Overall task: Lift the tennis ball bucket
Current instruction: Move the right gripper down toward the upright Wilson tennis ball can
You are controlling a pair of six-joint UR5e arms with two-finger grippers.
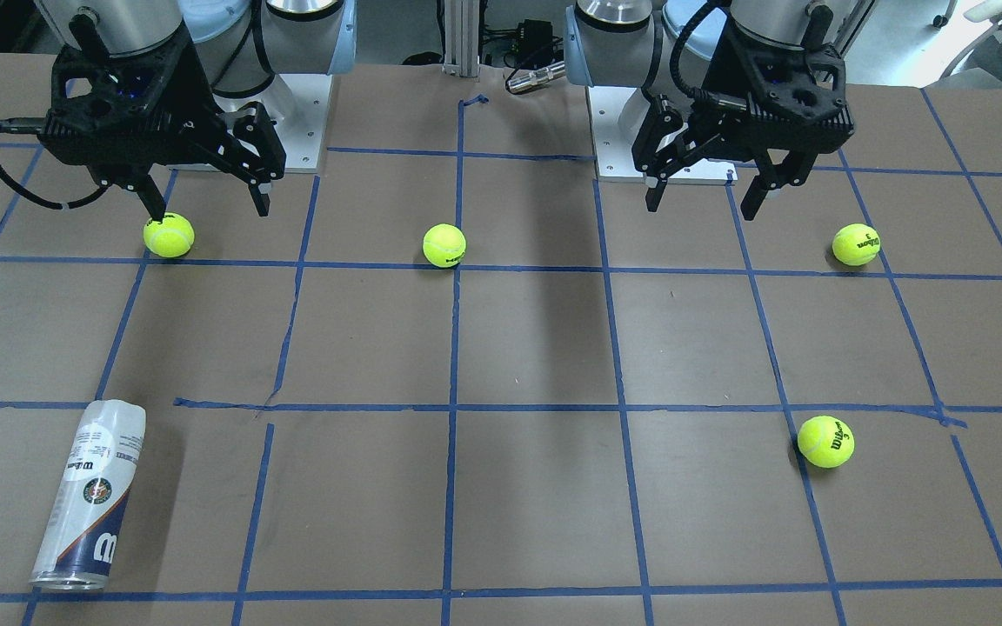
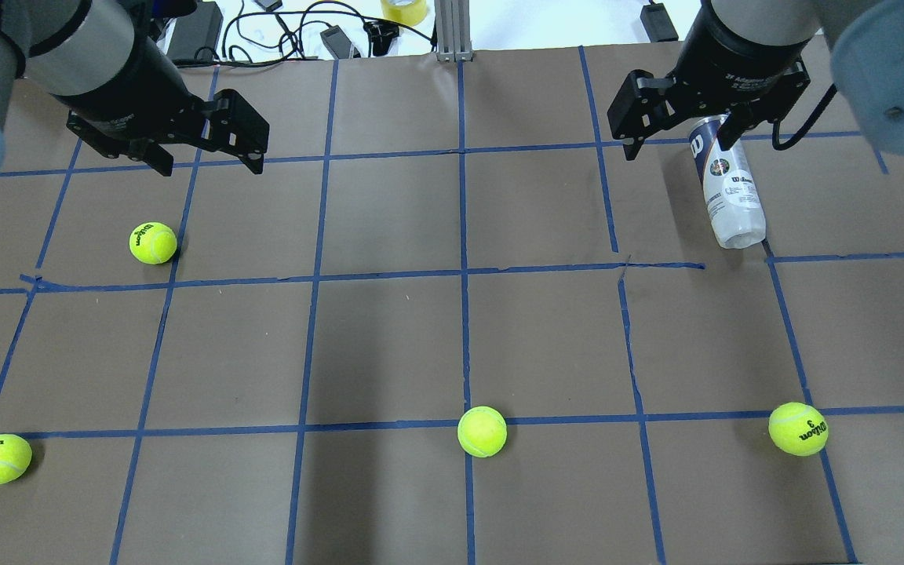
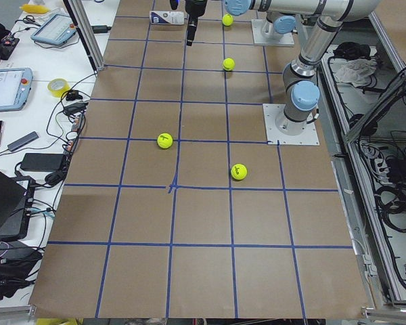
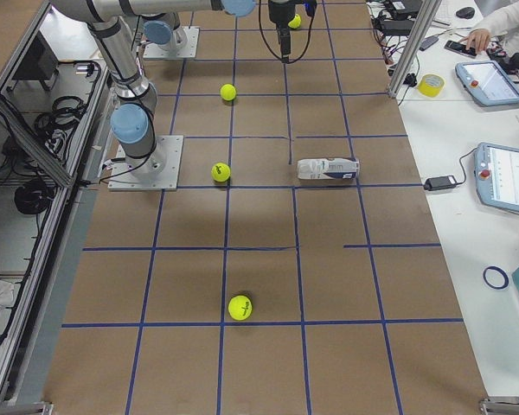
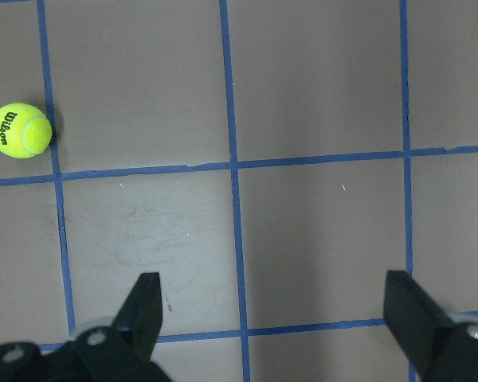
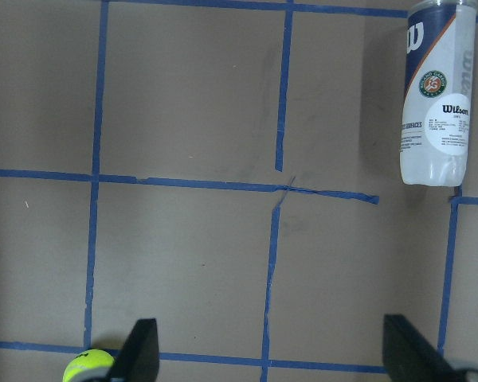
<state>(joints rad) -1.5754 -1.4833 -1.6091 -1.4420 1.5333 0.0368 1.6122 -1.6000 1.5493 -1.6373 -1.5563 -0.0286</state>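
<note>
Hanging spread wide, the right fingers and left fingers point down above the worktop near the robot's base, both empty. The tennis ball bucket lies on its side, well ahead of the right fingers.

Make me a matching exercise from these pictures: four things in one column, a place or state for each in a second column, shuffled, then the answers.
Column one
1. tennis ball bucket
2. left gripper
3. right gripper
4. middle tennis ball

Column two
A. jaws open, its wrist camera shows the bucket
B. on the centre tape line
C. lying on its side on the table, untouched
D. jaws open, its wrist camera shows no bucket

Pairs: 1-C, 2-D, 3-A, 4-B
</note>
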